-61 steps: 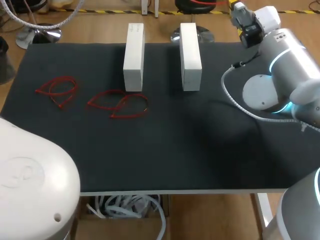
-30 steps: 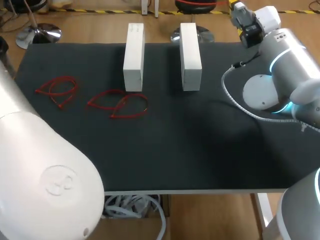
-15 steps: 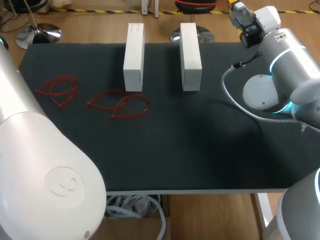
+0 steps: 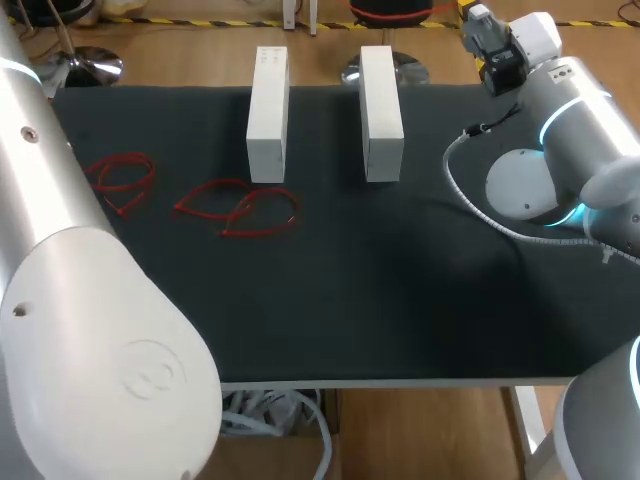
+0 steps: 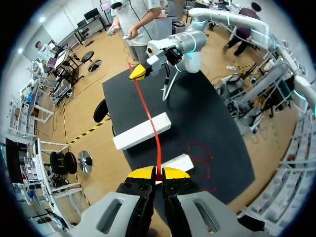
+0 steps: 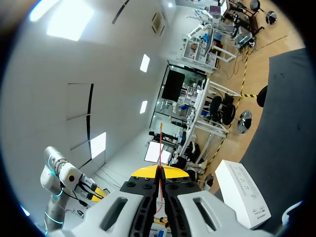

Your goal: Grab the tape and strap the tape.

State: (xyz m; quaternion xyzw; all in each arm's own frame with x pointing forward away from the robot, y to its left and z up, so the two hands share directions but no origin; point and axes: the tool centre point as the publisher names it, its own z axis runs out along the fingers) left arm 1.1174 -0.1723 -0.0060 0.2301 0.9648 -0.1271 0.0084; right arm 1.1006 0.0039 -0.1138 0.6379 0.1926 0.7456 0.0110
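Left end effector [image 5: 158, 174] and right end effector [image 6: 159, 170] each clamp the red tape [image 5: 146, 109]; its long axis runs straight between them.

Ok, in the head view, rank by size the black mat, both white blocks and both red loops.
Black mat
Left white block and right white block, alike
Middle red loop, nearly as long but only a thin outline
Outer red loop, partly behind left arm

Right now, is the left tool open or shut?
Shut: the yellow tips of the left tool pinch the thin red tape strip from both sides; the strip runs on to the right tool.
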